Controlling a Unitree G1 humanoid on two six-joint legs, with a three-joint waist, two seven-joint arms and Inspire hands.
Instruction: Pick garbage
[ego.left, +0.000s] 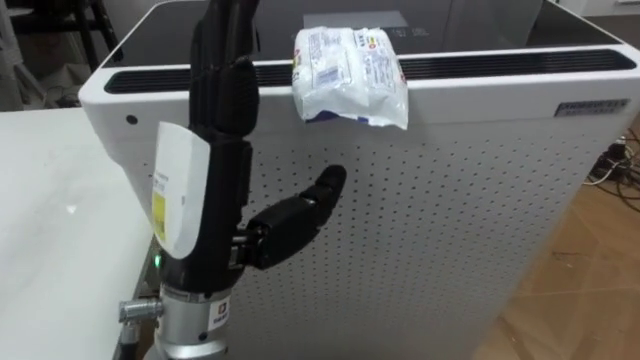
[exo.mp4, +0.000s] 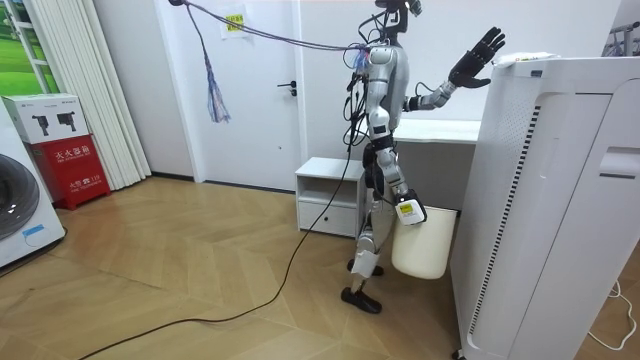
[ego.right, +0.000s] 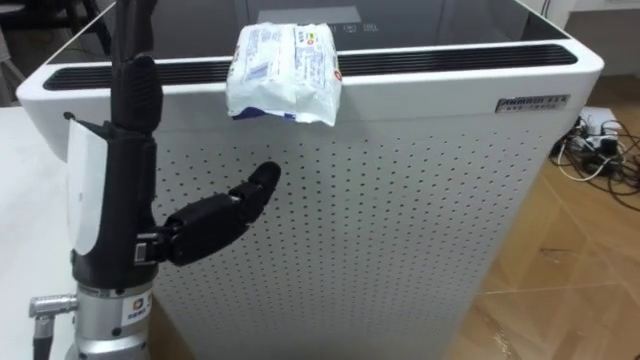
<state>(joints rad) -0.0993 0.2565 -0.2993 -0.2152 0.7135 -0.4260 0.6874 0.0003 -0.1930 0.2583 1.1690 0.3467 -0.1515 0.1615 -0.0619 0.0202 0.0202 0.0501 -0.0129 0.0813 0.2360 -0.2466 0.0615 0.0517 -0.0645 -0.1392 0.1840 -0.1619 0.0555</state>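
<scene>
The garbage is a crumpled white plastic packet covered in small blue print, with a few red, yellow and green marks near its upper edge and a blue patch at the bottom. It lies on top of a tall white appliance, across the dark vent slot along the front rim. Its puffy, wrinkled lower end hangs over the edge, above the perforated front panel.

The left hand is raised upright just to the left of the packet and is apart from it. Its fingers are straight and point upward, its thumb sticks out to the side in front of the perforated panel, and it holds nothing. A white surface lies to the left of the appliance.

In the room view the robot stands upright on the wooden floor facing the appliance, with its left arm lifted towards the top edge. Its right hand hangs low by its hip at the rim of a white bin. Those fingers are closed.
</scene>
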